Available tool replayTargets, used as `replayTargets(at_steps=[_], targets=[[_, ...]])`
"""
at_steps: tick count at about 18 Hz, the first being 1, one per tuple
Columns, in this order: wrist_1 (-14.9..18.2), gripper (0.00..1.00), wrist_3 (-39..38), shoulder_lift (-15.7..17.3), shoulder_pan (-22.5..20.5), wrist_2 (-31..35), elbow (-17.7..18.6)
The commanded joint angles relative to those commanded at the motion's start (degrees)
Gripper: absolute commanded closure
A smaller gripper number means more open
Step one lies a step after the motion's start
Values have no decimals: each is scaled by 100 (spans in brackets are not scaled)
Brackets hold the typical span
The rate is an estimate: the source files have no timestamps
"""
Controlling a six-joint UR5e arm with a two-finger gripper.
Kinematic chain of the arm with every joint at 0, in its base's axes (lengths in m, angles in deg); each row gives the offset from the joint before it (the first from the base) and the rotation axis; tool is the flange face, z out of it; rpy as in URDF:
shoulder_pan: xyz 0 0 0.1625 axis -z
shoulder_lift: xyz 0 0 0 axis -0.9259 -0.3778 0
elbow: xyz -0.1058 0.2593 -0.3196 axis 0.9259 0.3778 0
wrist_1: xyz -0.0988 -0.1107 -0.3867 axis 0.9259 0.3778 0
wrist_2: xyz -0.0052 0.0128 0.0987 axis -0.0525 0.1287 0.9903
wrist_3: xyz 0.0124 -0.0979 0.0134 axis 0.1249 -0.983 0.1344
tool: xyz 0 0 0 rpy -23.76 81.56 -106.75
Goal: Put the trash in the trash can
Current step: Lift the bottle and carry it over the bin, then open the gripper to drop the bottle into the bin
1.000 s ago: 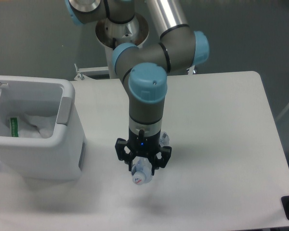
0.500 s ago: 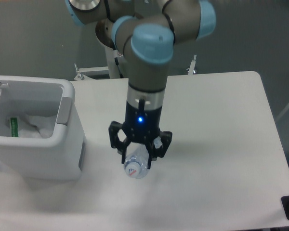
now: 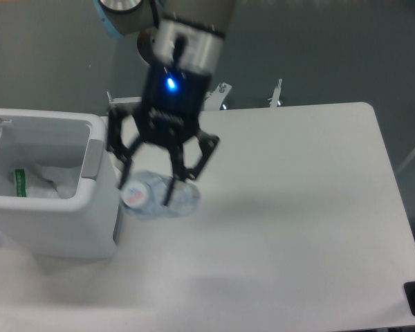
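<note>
Now the gripper (image 3: 151, 183) is clamped on the bottle (image 3: 159, 196) beside the trash can (image 3: 69, 214), which holds the wrapper (image 3: 45, 181).

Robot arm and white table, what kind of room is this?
Probably a robot lab or test bench: an end effector carries a crushed bottle over a bare white table beside a white bin already holding a wrapper.
</note>
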Motion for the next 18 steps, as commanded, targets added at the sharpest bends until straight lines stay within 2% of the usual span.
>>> replayTargets(at_steps=[4,7,12,14,15,16,17,18], targets=[[0,59,-203,229,158,-519,79],[0,59,-378,247,421,-687,105],[-9,52,-326,290,764,-687,526],[-9,47,-308,352,835,-687,746],[-17,35,-308,352,853,-687,817],[-18,5,-291,352,888,-687,870],[-18,0,-308,352,897,-670,896],[-18,0,-308,361,897,-669,931]])
